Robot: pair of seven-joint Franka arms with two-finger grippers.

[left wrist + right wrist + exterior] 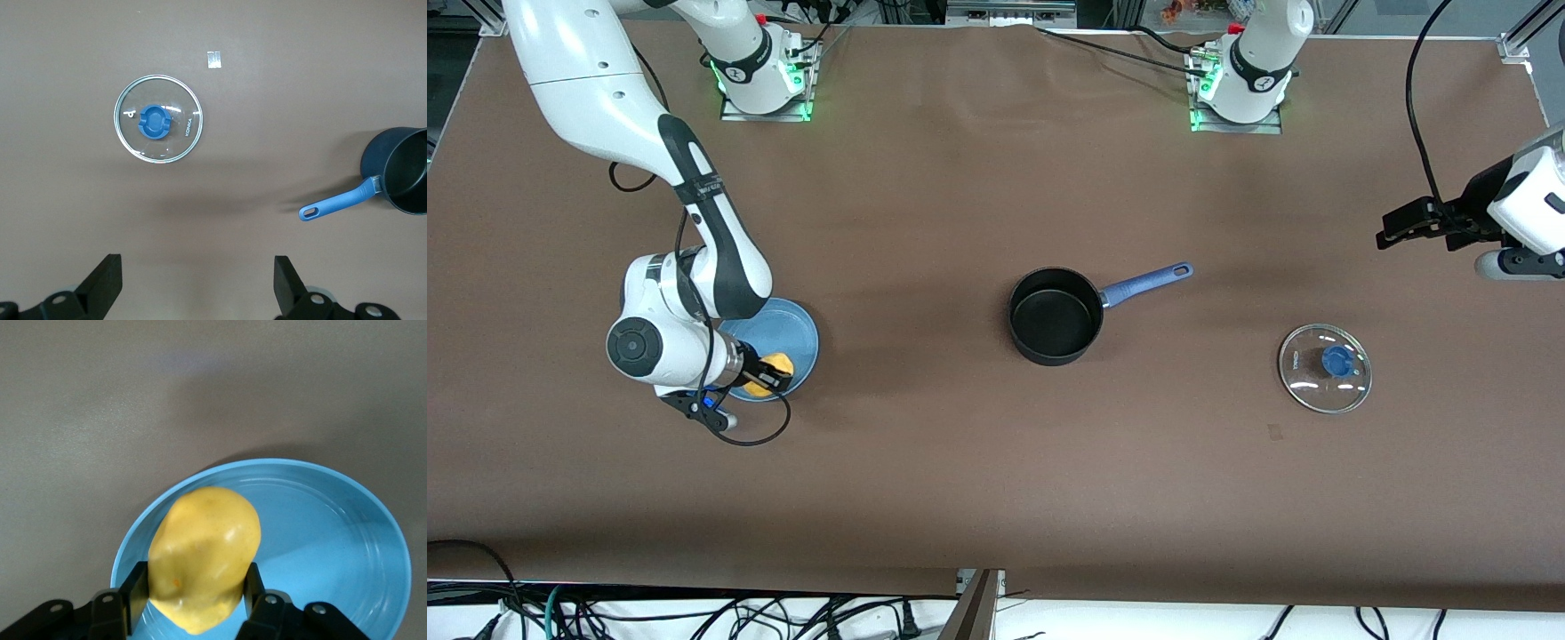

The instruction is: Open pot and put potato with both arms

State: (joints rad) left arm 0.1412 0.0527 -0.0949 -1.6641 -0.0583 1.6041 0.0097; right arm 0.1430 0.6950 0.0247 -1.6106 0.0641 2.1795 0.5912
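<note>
1. My right gripper (769,373) is down at the light-blue plate (787,329), which lies near the worktop edge at my right arm's end, and its jaws are clenched on the potato (779,364).
2. In my right wrist view the potato (203,557) sits squarely between the two fingers (137,590), one pressed to each flank, its yellow bulk over the plate (333,527).
3. From the pictures I cannot tell whether the potato touches the plate or has cleared it.
4. The pot (1054,316) stands open near the middle of the worktop, nothing inside its black bowl, its blue handle (1147,282) pointing toward my left arm's end and slightly away from the front camera.
5. The glass lid (1325,368) lies flat on the worktop, blue knob (1336,360) up, well apart from the pot, toward my left arm's end and a little nearer the front camera than the pot.
6. My left gripper (1409,224) waits in the air by the worktop edge at my left arm's end, jaws released and holding nothing.
7. My left wrist view shows the lid (158,119) and the pot (399,170) below, both well clear of my spread fingers (103,283).
</note>
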